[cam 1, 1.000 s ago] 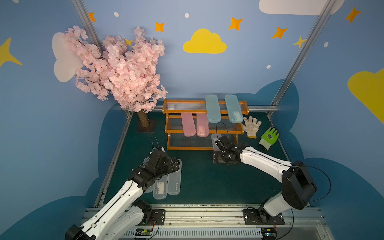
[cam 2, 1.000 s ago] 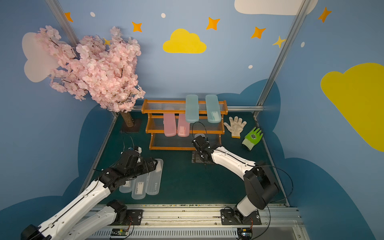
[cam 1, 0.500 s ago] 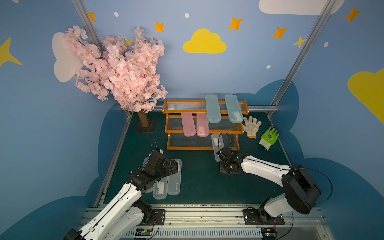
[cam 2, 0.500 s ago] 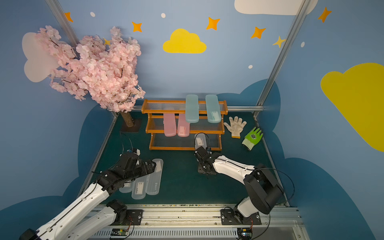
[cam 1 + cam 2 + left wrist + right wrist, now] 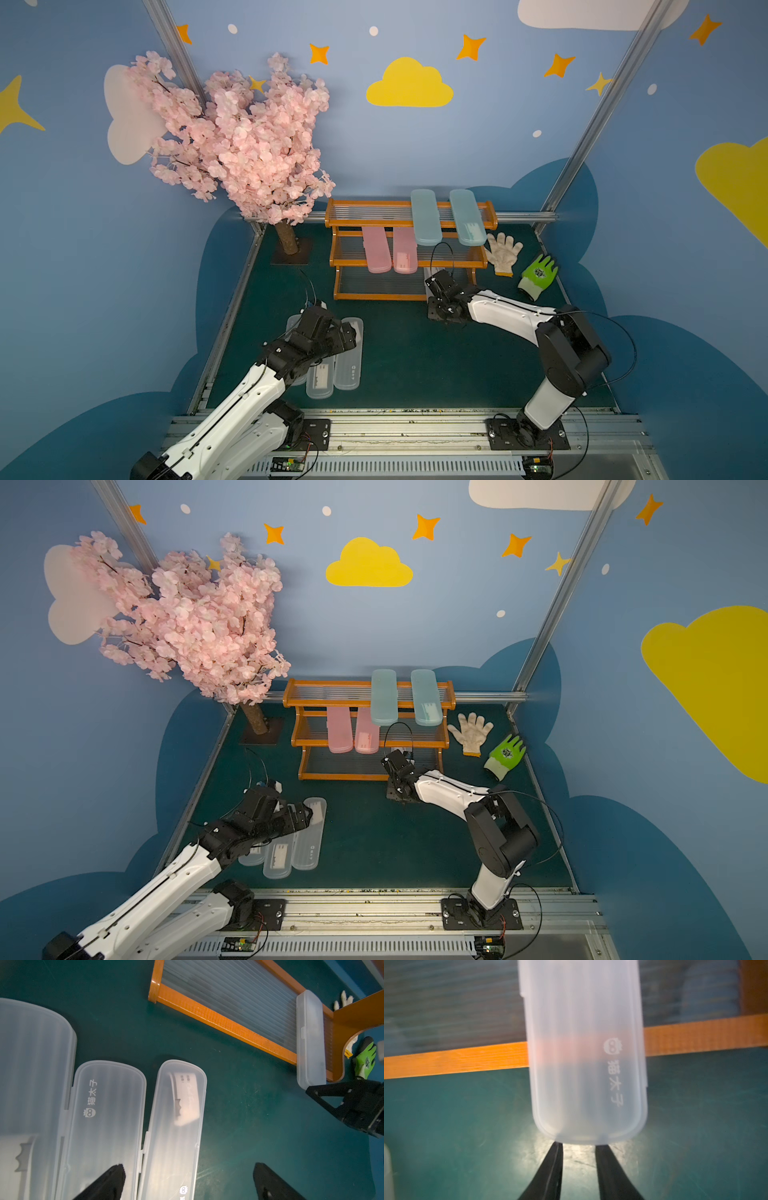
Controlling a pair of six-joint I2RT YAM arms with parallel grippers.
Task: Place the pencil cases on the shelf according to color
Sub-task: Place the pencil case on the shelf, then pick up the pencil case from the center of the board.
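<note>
The orange-framed shelf holds two pale blue pencil cases on its top tier and two pink ones on the middle tier. One clear case lies across the bottom tier, its near end overhanging the front rail. My right gripper is part shut, with nothing between the fingers. Its tips sit against that overhanging end, as the left wrist view also shows. Three clear cases lie side by side on the mat at the front left. My left gripper hangs open just above them, one finger over the middle case.
A pink blossom tree stands at the back left beside the shelf. A white glove and a green glove lie on the mat right of the shelf. An aluminium rail carries both arm bases along the front.
My right gripper drew back from the shelf. It has since part closed and come forward again to the end of the clear case. The left arm has barely moved.
</note>
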